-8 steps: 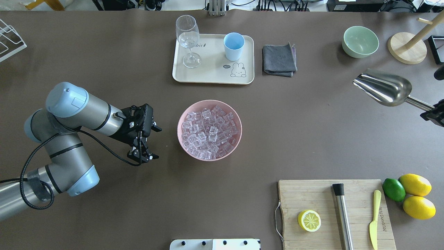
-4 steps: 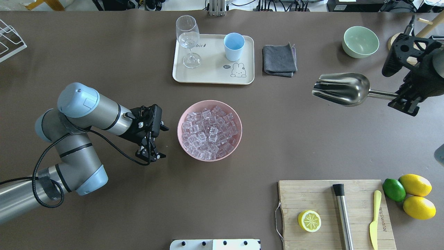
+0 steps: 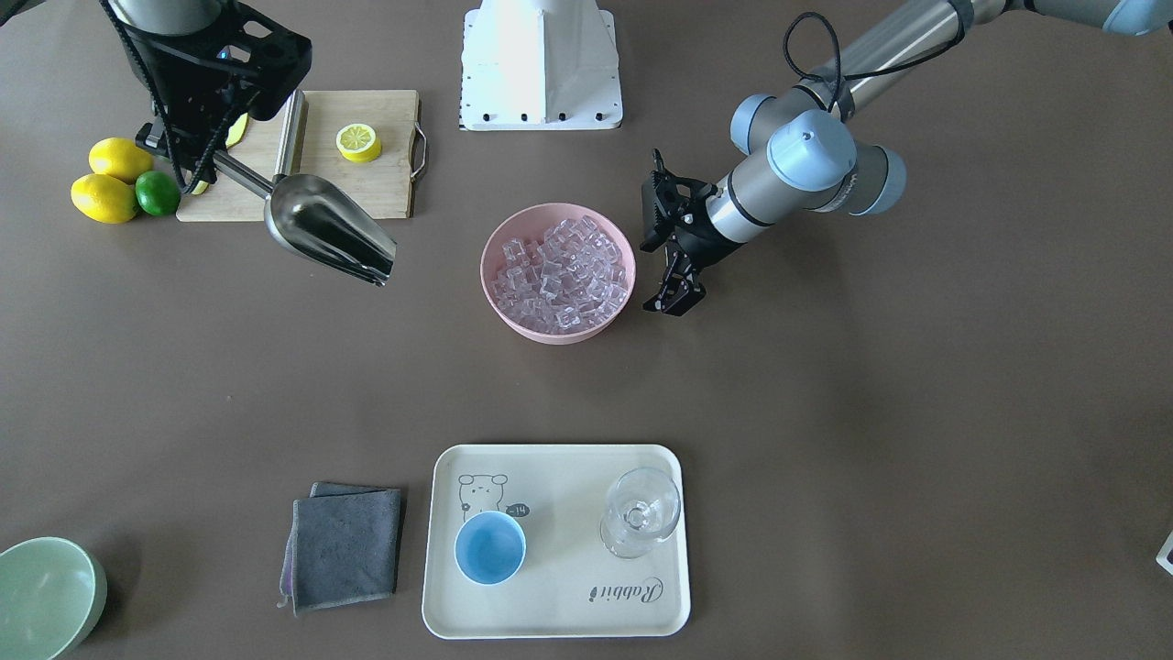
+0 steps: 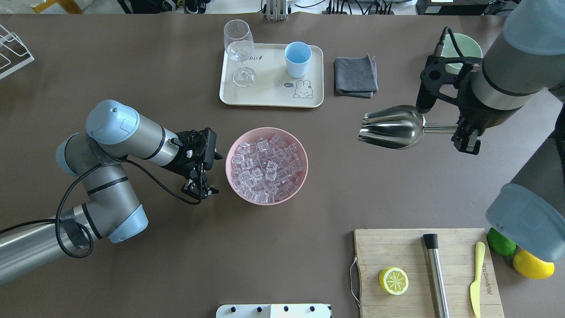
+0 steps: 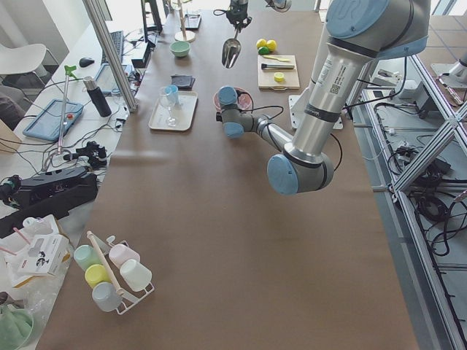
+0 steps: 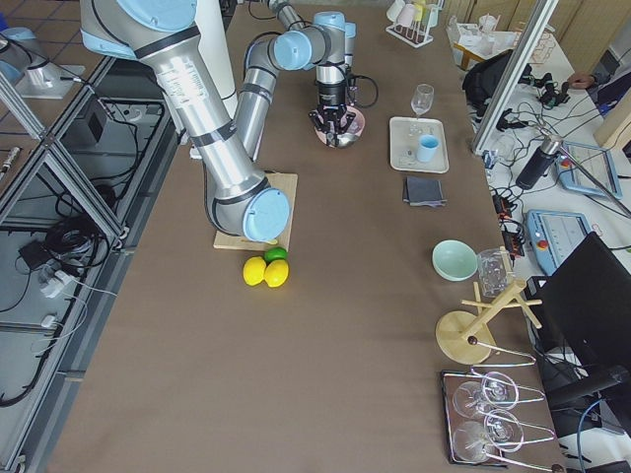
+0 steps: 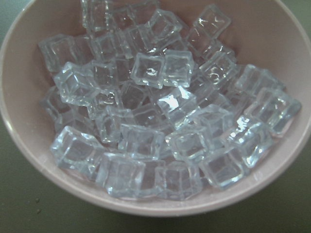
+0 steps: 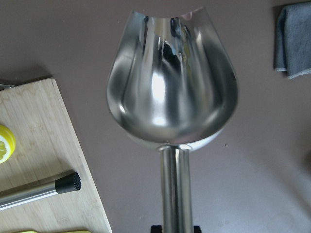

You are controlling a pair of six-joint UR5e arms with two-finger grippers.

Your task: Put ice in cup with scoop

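Right hand (image 4: pixel 467 134) was closed on the short cylindrical handle of the shiny stainless-steel scoop (image 4: pixel 390 127), which was held empty above the brown table (image 4: pixel 132 265), its long axis level and its open mouth pointed toward the pink bowl (image 4: pixel 266 131) of small clear ice cubes (image 4: pixel 266 168). That bowl lay well apart from the scoop, toward the robot's left. Left hand (image 4: pixel 201 191) hung just beside the bowl, open and empty. The small light-blue cup (image 4: pixel 297 58) stood on a cream tray (image 4: pixel 269 98) lettered "Rabbit".
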